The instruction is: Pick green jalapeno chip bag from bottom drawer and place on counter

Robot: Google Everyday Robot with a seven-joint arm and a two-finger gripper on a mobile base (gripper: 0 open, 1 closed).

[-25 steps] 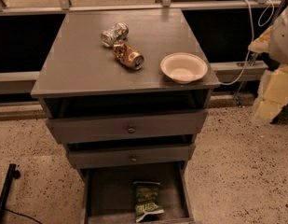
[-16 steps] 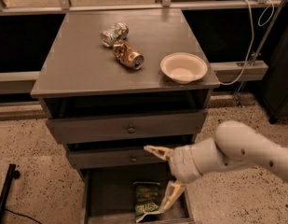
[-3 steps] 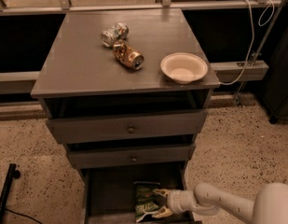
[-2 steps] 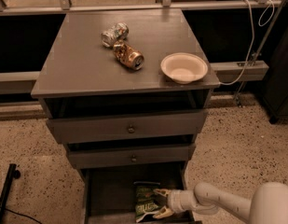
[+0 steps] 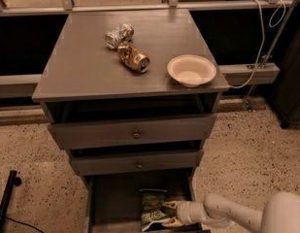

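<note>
White arm (image 5: 232, 213) seen entering from 4 o'clock corner, stretched low toward 9 o'clock. Forearm held near level. At 5 o'clock of frame, gripper (image 5: 170, 213) pointed to 9 o'clock, fingers (image 5: 171, 205) spread apart, one above other.

A smooth, rounded white arm (image 5: 232, 213) narrows to a tan-tipped gripper (image 5: 170, 213), low in the camera view.

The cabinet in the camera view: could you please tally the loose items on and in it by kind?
Crushed cans: 2, the silver can and the gold can, on the counter.
Bowls: 1, the white bowl, on the counter.
Chip bags: 1, the green jalapeno chip bag, in the bottom drawer, with the gripper at its right edge.
Total: 4.
</note>
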